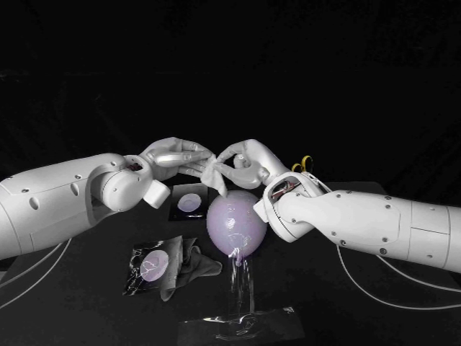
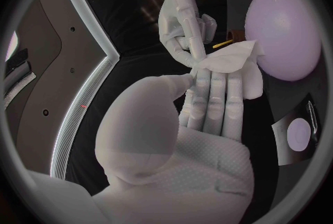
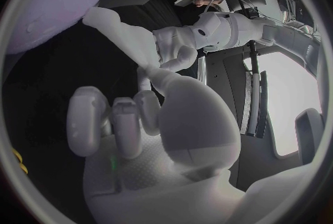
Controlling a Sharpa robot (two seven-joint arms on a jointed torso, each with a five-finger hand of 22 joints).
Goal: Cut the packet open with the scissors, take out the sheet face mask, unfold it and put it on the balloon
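Above the balloon (image 1: 235, 223), the folded white mask (image 1: 216, 174) hangs slack from both hands. The left hand (image 1: 173, 158) pinches one edge under its thumb, and the right hand (image 1: 246, 160) pinches the other. I judge unfolding needs a slow, even pull apart, low over the balloon. Nearby, the cut packet (image 1: 158, 265) lies on the table (image 1: 324, 288).

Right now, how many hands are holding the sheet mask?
2: the left hand and the right hand each pinch the sheet mask, meeting just above the balloon.
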